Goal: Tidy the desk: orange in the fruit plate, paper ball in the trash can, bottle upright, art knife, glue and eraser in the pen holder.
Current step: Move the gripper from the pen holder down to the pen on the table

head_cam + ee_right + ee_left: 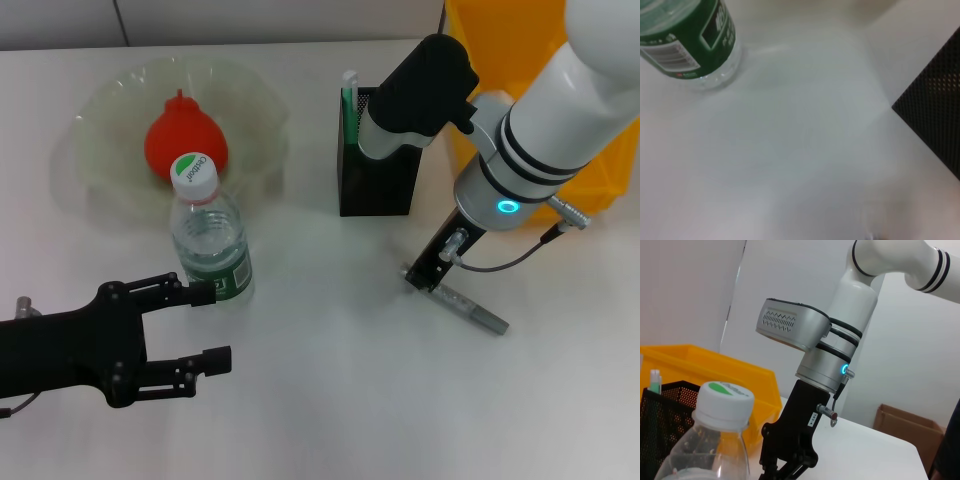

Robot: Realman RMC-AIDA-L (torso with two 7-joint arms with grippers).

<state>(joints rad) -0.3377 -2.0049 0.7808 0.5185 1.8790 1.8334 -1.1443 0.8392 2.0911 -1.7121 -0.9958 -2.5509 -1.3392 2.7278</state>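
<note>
The orange (183, 143) lies in the pale-green fruit plate (105, 120) at the far left. The bottle (208, 235) stands upright in front of the plate; it also shows in the left wrist view (715, 435) and the right wrist view (685, 42). My left gripper (208, 327) is open and empty, its upper finger beside the bottle's label. My right gripper (428, 268) is down at the far end of a long grey stick (475, 312) lying on the table. The pen holder (378, 175) holds a green-and-white stick (348, 100). The eraser and the paper ball are out of view.
The yellow trash can (500, 50) stands at the far right behind my right arm, and also shows in the left wrist view (705, 365). The white table (320, 400) stretches between the two grippers. A cardboard box (905, 425) stands off the table.
</note>
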